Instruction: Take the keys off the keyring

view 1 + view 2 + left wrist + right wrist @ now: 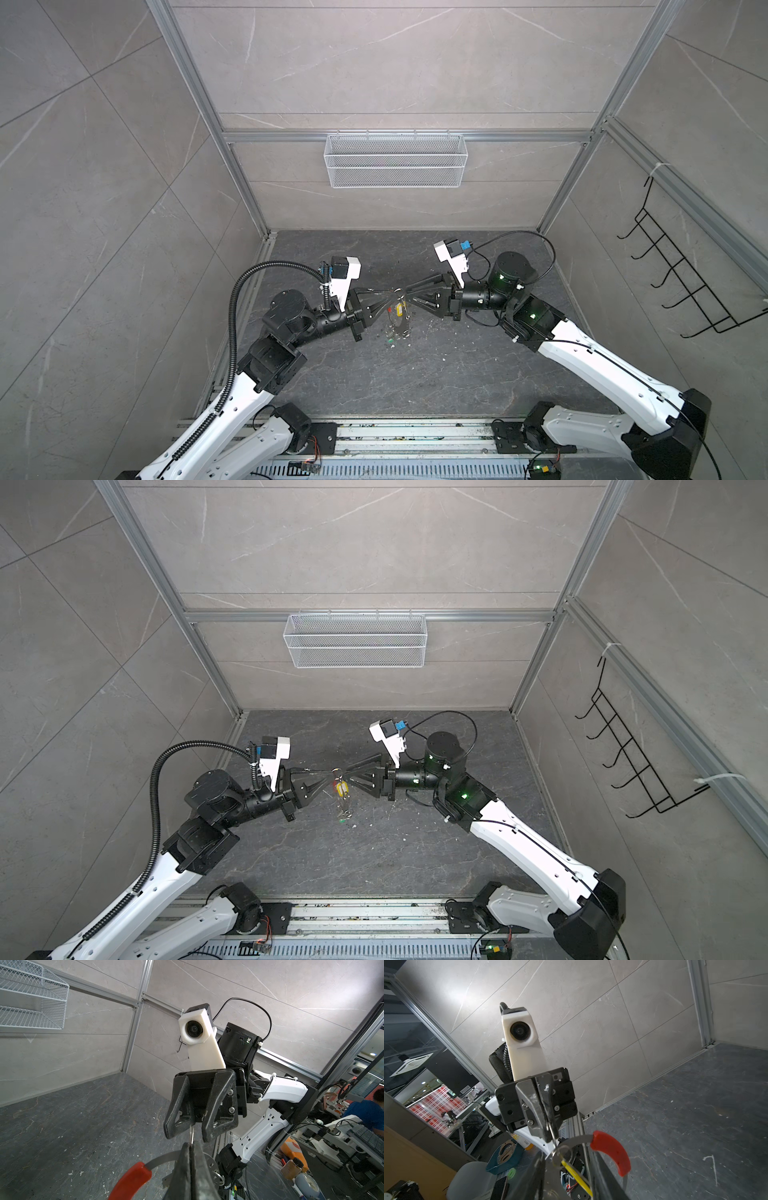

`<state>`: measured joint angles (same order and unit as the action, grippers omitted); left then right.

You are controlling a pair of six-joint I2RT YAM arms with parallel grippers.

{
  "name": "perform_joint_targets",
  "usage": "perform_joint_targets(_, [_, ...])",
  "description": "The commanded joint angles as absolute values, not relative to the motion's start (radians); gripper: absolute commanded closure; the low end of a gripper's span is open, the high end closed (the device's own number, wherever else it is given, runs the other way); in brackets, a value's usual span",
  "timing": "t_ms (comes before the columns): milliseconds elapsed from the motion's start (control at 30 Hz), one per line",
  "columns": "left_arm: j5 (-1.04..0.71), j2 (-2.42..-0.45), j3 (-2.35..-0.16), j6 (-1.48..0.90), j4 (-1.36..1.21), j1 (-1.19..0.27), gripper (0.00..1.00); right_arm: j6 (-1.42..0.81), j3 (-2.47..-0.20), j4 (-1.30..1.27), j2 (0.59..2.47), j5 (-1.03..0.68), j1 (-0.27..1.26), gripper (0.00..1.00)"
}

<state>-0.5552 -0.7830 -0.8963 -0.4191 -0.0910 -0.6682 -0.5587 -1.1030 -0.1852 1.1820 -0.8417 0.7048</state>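
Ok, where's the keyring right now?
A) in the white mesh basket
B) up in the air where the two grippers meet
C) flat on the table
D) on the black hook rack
B: the left gripper is shut on the keyring, whose red sleeve hangs clear above the table in the right wrist view.

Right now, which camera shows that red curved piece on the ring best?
The right wrist view: the red sleeve shows whole. The left wrist view crops it; in both top views it is a tiny speck.
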Motion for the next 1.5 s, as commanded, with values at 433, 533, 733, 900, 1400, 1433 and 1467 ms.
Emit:
perform_joint_targets(433, [-0.575,-0.777,-0.893,-0.424,-0.175,-0.674,1.0,-0.622,-1.136,-0.293,1.216,-0.92,0.721,0.89])
perform_joint_targets(533, [-0.583,-0.779,-0.892,-0.431,-0.176,-0.674,1.0,-0.608,-1.145,-0.264,1.214,-0.913,0.721,1.0])
perform_joint_targets(733, [-0.567,-0.75,-0.905,-0.413,-0.083,-0.674,0.83,-0.441,-1.245,0.051,1.197,-0.87,0.72,1.0])
perform_joint_targets(900, [-0.612,-0.749,-0.953,-0.378,0.065,-0.673,0.74,-0.206,-1.41,0.474,1.238,-0.832,0.719,1.0])
perform_joint_targets(1400, [-0.805,-0.886,-1.071,-0.375,0.146,-0.672,0.84,0.025,-1.641,0.862,1.321,-0.792,0.721,1.0])
perform_joint_targets(1433, [-0.805,-0.892,-1.076,-0.371,0.152,-0.671,0.84,0.027,-1.646,0.865,1.324,-0.794,0.721,1.0])
perform_joint_targets(1467, [-0.805,-0.895,-1.079,-0.368,0.155,-0.671,0.84,0.027,-1.648,0.869,1.325,-0.796,0.721,1.0])
